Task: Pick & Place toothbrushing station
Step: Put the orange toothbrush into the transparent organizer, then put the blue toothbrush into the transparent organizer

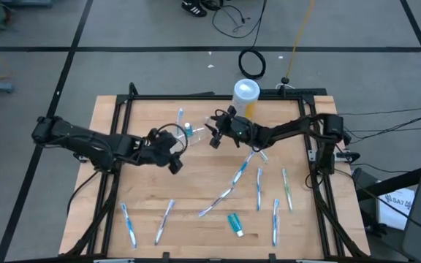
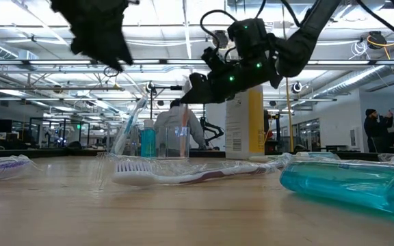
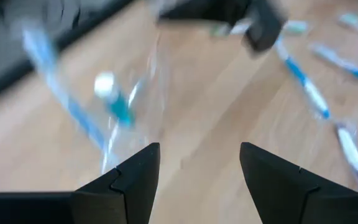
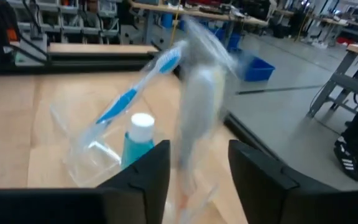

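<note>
The clear plastic cup [image 1: 189, 133] stands upright on the table's far middle. A blue toothbrush [image 4: 135, 90] leans out of it, and a teal toothpaste tube [image 4: 138, 140] with a white cap stands in it. My right gripper [image 4: 199, 146] hovers level just right of the cup, open, with a blurred pale toothbrush [image 4: 194, 106] upright between its fingers. My left gripper [image 3: 199, 149] is open above the table on the cup's near left side, tipped down toward the cup, with nothing between its fingers. My right gripper is open around the blurred pale toothbrush [image 4: 191, 155], which stands upright between the two fingers. Motion blur hides whether either finger touches it.
A yellow canister [image 1: 245, 93] with a white lid stands behind the cup. Several loose toothbrushes [image 1: 259, 186] lie across the table's near half, with a teal tube [image 1: 235, 223] among them. In the low view a toothbrush [image 2: 183, 174] and the tube [image 2: 351, 184] lie close by.
</note>
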Available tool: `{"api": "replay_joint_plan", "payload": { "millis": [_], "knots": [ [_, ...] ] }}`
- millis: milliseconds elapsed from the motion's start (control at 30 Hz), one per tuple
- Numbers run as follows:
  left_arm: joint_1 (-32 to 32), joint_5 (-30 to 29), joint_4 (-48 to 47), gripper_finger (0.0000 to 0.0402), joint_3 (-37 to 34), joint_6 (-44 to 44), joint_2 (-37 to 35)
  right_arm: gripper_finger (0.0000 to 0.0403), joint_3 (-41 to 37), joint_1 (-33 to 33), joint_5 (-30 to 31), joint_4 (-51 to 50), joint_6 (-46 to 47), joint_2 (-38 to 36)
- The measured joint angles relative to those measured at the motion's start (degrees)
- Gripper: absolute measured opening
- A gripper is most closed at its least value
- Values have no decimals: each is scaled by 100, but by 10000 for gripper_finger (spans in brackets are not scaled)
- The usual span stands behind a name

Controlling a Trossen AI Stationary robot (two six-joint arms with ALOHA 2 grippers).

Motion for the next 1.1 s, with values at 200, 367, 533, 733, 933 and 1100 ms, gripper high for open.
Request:
{"api": "replay_joint_plan", "payload": {
  "millis": [200,367,533,733,933,1100],
  "knots": [
    [-591,374,-1032,230,-2,-2358,26,183,0,48,-1,-1055,-47,-485],
    [-1259,518,-1096,230,-4,-3848,41,184,-7,50,-6,-1604,-155,-967],
    [-1792,1034,-1068,230,-4,-5132,362,182,-4,76,-11,-1731,-28,-1455],
    [-2095,2985,-1059,230,-4,-6446,964,182,0,172,-16,-1720,-23,-1704],
    [-2468,4502,-1050,230,-4,-7441,1632,179,-4,208,-20,-1523,-195,-1706],
    [-2814,4741,-797,230,-4,-7882,2058,182,-7,201,-22,-1543,-205,-1697]
  ]
}}
